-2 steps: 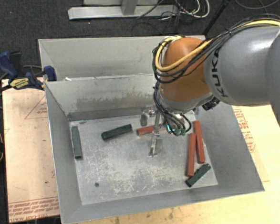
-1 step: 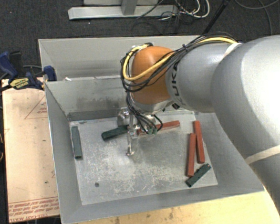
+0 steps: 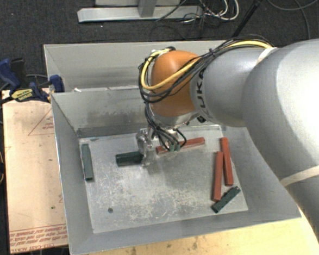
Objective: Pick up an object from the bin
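grey bar (image 3: pixel 86 161) left | two red sticks (image 3: pixel 226 160) right, side by side | dark green block (image 3: pixel 225 199) below them

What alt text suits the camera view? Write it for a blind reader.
The gripper hangs low in the grey bin, at the right end of a dark green bar. A red bar lies just right of it; a grey bar lies at left, two red sticks and a dark piece at right.

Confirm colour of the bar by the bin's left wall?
The bar is dark grey-green, per the camera view.
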Available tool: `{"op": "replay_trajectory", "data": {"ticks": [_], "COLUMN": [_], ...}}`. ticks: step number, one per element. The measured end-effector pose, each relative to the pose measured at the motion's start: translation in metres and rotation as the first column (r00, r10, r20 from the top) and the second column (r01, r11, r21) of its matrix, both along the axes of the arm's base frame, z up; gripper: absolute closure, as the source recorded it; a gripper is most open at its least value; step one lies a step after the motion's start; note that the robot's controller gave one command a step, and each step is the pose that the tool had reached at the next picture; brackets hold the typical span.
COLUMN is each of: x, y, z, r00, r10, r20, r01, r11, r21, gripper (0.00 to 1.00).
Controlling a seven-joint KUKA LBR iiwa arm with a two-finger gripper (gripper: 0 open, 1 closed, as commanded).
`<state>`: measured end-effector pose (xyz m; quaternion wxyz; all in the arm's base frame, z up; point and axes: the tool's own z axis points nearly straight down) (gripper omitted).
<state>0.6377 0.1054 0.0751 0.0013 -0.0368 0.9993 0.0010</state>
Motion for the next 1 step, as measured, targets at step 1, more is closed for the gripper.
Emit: {"op": "replay_trajectory", "data": {"ticks": [1], "x": [-0.0096], "y": [0.0417], "z": [0.1363], "r00": [0.999], "r10": [0.046], "r20": [0.009], "r01": [-0.046], "r11": [0.999], "r21": [0.002], "gripper": [1.0]}}
